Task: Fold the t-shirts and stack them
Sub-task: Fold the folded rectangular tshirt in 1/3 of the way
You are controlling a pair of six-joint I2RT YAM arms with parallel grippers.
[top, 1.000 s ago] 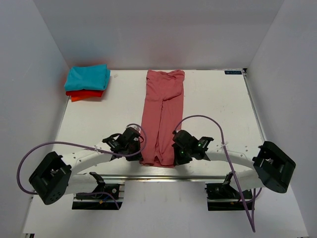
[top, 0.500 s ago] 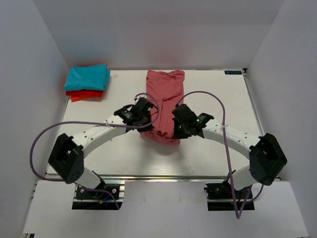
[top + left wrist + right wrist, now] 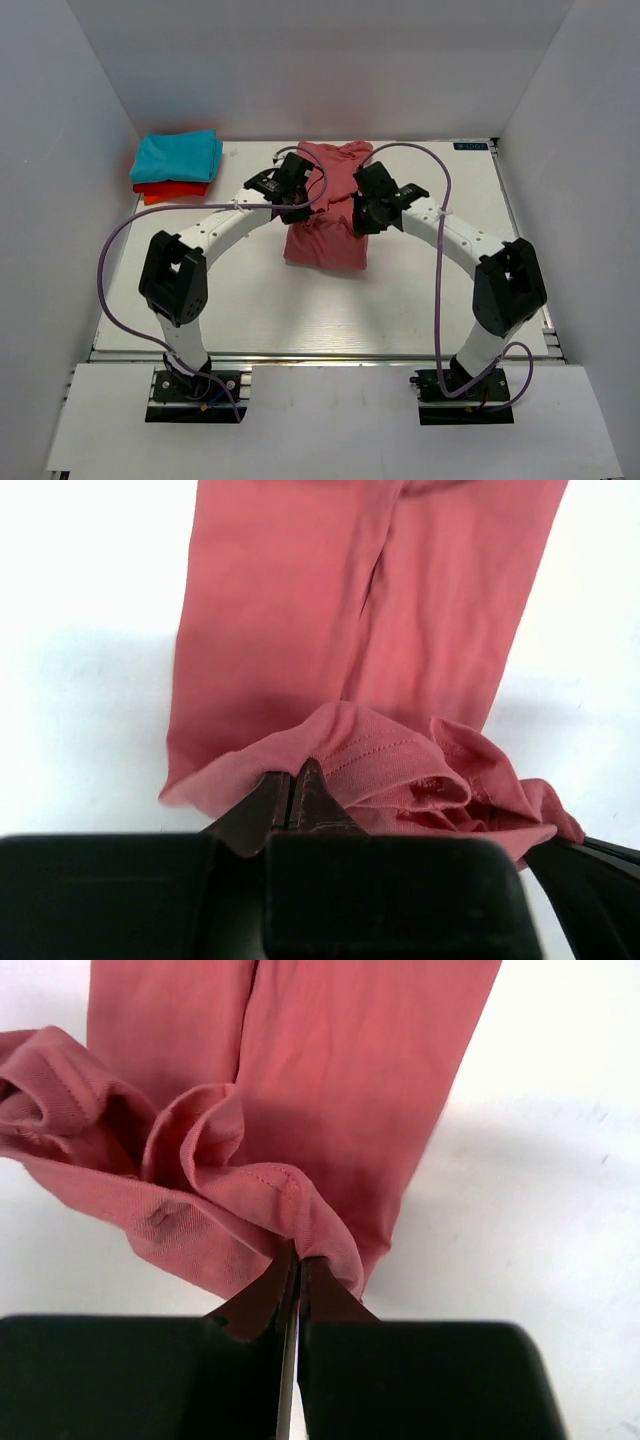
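Shirt-folding job, part done: two tees stacked, the third in mid-fold.
Small folded turquoise cloth tee lies on top of small folded orange-red cloth tee at the far left corner of the white counter; both read as finished. Large salmon-pink short-sleeved cloth tee lies as a narrow strip at the counter's far middle, with its stitched near hem raised and doubled over toward the far end. Left tool is clenched on the hem's left corner, and right tool is clenched on its right corner. Left to do, by judgement: lay this fold flat, release it, then set the pink tee on the stack.
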